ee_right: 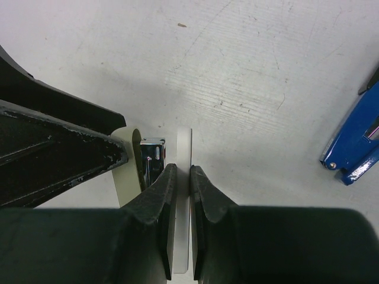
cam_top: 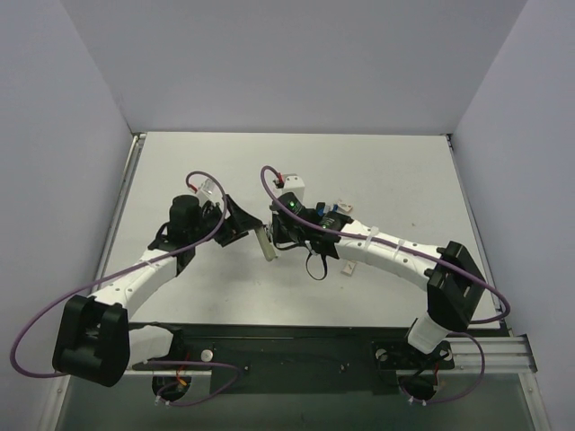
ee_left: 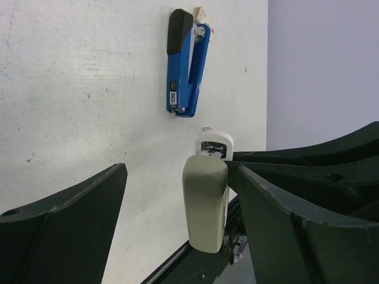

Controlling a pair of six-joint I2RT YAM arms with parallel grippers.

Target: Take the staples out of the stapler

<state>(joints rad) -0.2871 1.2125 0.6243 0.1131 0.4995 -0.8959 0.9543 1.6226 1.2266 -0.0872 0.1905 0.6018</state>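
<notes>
From above, my left gripper (cam_top: 241,221) stood with its fingers spread wide. It faced my right gripper (cam_top: 272,237), which was pinched shut on a small pale stapler. A blue stapler (cam_top: 335,217) lay on the table (cam_top: 395,171) just beside my right wrist, partly hidden by that arm. It was nearer my right hand than my left.

Through my left wrist camera, my fingers (ee_left: 65,219) were apart and clamped nothing. The pale stapler hung between them, close to the right-hand one; I could not tell whether it touched. The blue stapler lay ahead of those fingers, beyond the pale one. Its long axis ran almost straight away from me, joined end near and dark end farthest.

Through my right wrist camera, my fingers (ee_right: 163,195) were closed on the pale stapler's thin white edge. The other stapler showed only its near blue end, off at the right edge and well apart. I saw no staples anywhere.

I judged that my free left hand would have to close on the pale stapler, since my right hand was occupied with holding it.
</notes>
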